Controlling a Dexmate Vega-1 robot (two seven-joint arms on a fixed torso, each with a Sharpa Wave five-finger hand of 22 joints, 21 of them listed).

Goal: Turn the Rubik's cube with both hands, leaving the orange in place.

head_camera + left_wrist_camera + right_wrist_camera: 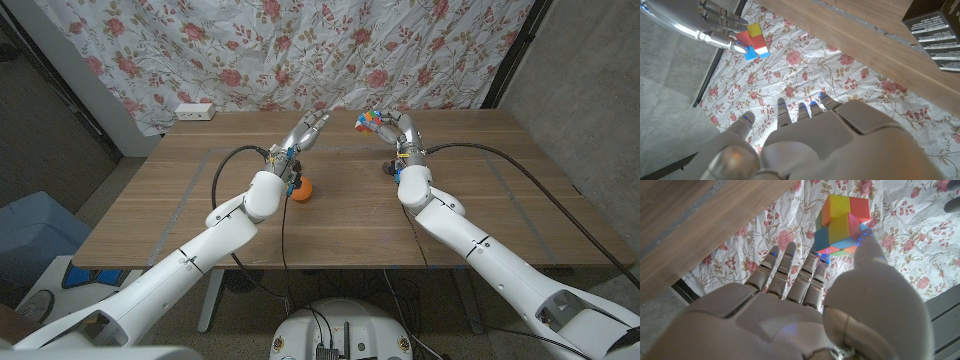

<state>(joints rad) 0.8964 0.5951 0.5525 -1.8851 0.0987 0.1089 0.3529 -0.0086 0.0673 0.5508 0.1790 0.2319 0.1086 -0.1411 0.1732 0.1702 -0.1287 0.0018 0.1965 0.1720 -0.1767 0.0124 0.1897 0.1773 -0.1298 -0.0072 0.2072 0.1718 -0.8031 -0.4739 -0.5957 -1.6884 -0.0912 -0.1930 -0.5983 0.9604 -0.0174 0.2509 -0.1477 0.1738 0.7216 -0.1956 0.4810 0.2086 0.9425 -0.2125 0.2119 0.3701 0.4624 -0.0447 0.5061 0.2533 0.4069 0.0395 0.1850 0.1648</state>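
The left hand (312, 128) is raised above the table (180, 210) with fingers spread and nothing in them; the orange (301, 190) sits on the wood at about six o'clock from it, beside the left wrist. At three o'clock from the left hand, near but apart, the right hand (392, 128) pinches the Rubik's cube (366, 120) in its fingertips, lifted off the table before the floral curtain (300, 50).

One cube (367, 120), one orange (301, 189), two hands, left (312, 131) and right (393, 128), one power strip (195, 111), one table (480, 190)
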